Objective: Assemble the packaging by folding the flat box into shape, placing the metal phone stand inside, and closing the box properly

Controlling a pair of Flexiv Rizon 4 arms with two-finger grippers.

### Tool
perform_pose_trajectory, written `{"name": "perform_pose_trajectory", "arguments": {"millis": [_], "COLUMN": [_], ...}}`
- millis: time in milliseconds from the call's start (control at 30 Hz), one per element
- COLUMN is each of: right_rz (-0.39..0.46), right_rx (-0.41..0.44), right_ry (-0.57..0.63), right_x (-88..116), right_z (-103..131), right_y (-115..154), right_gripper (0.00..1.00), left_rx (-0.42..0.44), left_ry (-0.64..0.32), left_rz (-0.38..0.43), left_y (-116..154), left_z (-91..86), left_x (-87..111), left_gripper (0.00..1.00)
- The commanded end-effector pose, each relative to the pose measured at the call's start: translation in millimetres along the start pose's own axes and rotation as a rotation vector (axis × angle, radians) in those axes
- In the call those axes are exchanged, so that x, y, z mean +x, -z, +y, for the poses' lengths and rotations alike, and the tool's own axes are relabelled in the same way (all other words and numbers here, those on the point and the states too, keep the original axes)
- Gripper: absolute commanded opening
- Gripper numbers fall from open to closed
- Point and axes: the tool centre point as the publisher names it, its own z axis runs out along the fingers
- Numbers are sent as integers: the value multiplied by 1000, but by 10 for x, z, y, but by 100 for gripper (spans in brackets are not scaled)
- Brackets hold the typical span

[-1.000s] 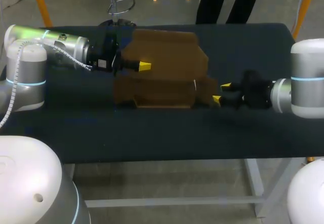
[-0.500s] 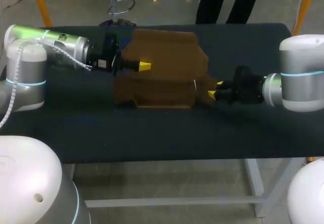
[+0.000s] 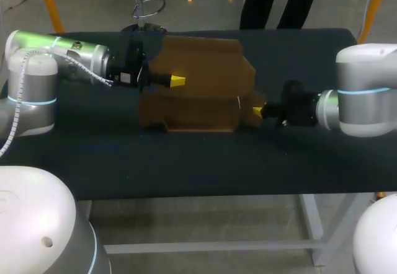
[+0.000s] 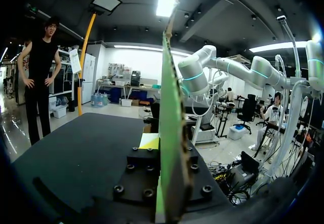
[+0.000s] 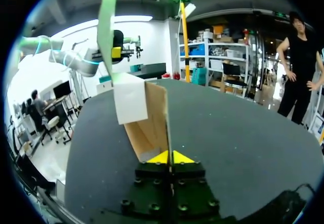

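Observation:
The brown cardboard box (image 3: 198, 94), partly folded, lies at the middle of the black table. One broad panel slopes up at its back. My left gripper (image 3: 178, 80) comes in from the left and is shut on that panel. In the left wrist view the panel (image 4: 171, 107) runs edge-on between the fingers of my left gripper (image 4: 164, 145). My right gripper (image 3: 257, 111) is at the box's right end, shut on a thin side flap (image 5: 167, 127). That flap stands between the two touching yellow tips of my right gripper (image 5: 170, 158). No metal phone stand shows in any view.
The dark tabletop (image 3: 186, 162) stretches bare from the box to the front edge and to the right behind my right arm. My right gripper is low over the table and my left gripper is higher, one at each end of the box.
My right arm moved left to the box's end, and its fingers went from wide apart to shut on the side flap. The left arm and the box stayed put.

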Motion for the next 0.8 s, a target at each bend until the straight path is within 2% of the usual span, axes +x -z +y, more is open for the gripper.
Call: {"name": "perform_pose_trajectory", "arguments": {"millis": [33,500,533,633,800], "right_rz": [-10,-48,-49,-60,-78], "right_rx": [2,6,6,3,-2], "right_ry": [-3,-28,-28,-35,-46], "right_x": [72,298,311,346,410], "right_z": [5,2,2,1,-10], "right_y": [-56,-128,-131,-130,-124], "right_gripper": [0,0,2,18,22], "left_rx": [-2,-2,-2,-2,-2], "left_ry": [1,1,1,1,1], "left_rz": [2,2,2,2,2], "left_y": [4,4,4,4,4], "left_z": [21,21,21,21,21], "left_x": [7,7,7,7,7], "left_gripper": [0,0,0,0,0]}}
